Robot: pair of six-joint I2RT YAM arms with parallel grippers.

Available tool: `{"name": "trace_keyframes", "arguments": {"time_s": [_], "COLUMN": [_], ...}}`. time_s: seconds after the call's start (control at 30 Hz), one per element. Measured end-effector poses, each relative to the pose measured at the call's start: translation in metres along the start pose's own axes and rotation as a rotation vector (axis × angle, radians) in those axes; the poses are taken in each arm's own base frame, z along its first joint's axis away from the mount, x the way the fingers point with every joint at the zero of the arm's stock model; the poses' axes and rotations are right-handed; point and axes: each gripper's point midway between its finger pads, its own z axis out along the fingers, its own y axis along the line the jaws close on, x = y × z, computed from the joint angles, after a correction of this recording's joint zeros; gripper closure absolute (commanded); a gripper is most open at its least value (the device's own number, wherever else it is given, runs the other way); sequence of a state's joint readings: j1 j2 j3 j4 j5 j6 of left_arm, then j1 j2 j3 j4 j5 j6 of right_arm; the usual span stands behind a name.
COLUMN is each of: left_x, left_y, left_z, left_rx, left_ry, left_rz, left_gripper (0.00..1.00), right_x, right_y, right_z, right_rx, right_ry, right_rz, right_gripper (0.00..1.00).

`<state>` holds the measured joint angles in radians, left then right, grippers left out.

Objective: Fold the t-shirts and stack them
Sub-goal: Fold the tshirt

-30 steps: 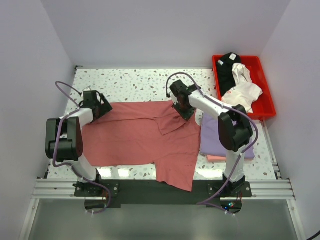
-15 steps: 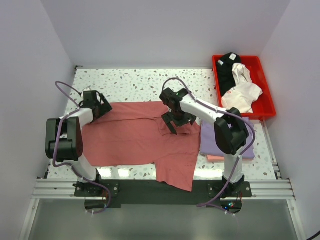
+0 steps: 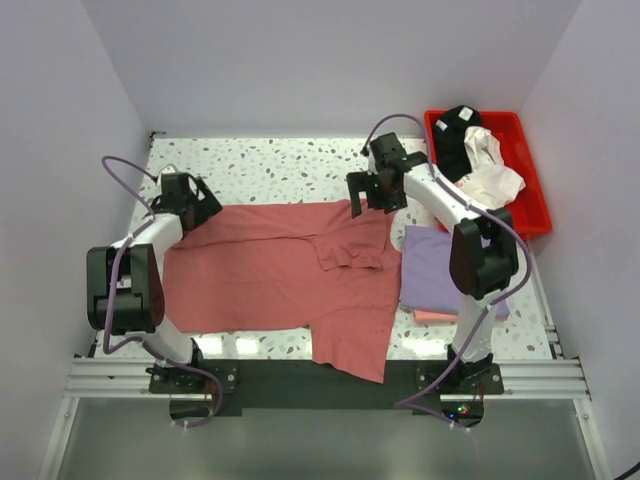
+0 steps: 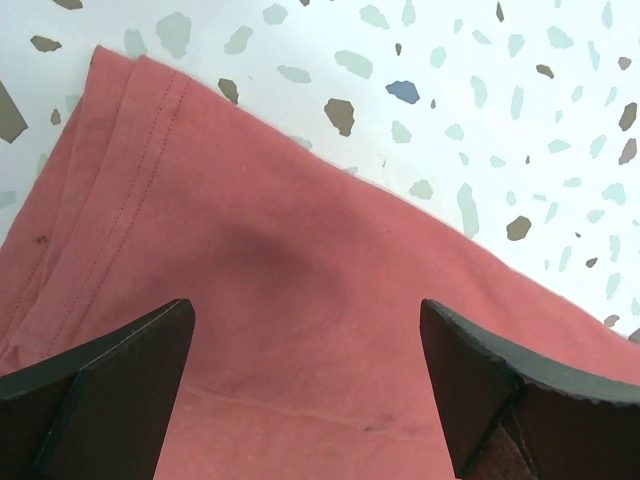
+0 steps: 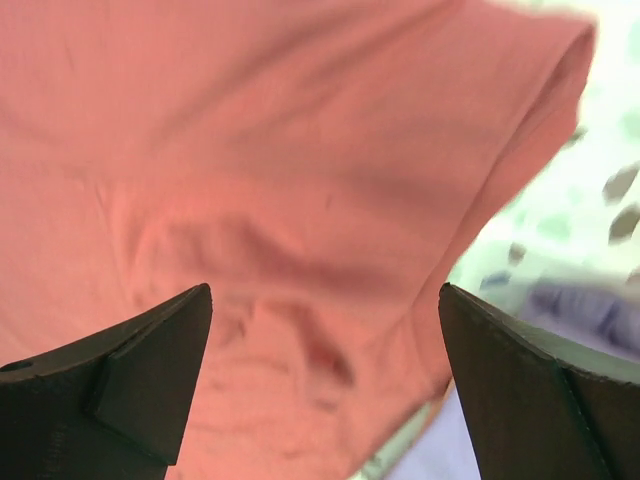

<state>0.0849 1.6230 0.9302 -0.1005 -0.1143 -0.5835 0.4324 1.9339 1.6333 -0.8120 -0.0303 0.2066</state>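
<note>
tags [image 3: 468,117] on black t-shirt [image 3: 452,147] in red tray [image 3: 510,132]; unreadable

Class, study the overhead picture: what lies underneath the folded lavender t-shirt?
Pale pink cloth lies under the lavender t-shirt. Only a strip along the near edge shows. The rest of it is covered, so its shape cannot be seen.

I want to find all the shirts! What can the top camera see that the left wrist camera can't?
Only the top camera shows the red tray holding a black shirt and a white shirt, the folded purple shirt and the right gripper. Only the left wrist camera shows the stitching on the red shirt's edge. Both show the red shirt, speckled table and open left gripper.
</note>
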Motion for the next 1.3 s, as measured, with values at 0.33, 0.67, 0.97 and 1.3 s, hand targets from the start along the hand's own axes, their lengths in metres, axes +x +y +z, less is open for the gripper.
{"name": "trace_keyframes", "arguments": {"time_s": [0.33, 0.67, 0.97, 1.3], "left_x": [0.014, -0.005, -0.036, -0.060], "left_y": [0.002, 0.005, -0.015, -0.029], "left_z": [0.033, 0.050, 0.083, 0.107], "left_rx": [-0.023, -0.025, 0.003, -0.006], "left_ry": [0.071, 0.058, 0.033, 0.038], "left_rz": [0.005, -0.026, -0.033, -0.033], "left_gripper": [0.00, 0.00, 0.00, 0.00], "right_x": [-0.037, -0.071, -0.111, -0.146], "right_y": [-0.030, -0.056, -0.063, -0.066], "right_z": [0.088, 0.101, 0.115, 0.122], "right_rx": [-0.080, -0.110, -0.121, -0.167], "right_ry": [-0.031, -0.085, -0.151, -0.225], "right_rz": [0.099, 0.203, 0.206, 0.176], "right_gripper": [0.01, 0.01, 0.01, 0.01]}}
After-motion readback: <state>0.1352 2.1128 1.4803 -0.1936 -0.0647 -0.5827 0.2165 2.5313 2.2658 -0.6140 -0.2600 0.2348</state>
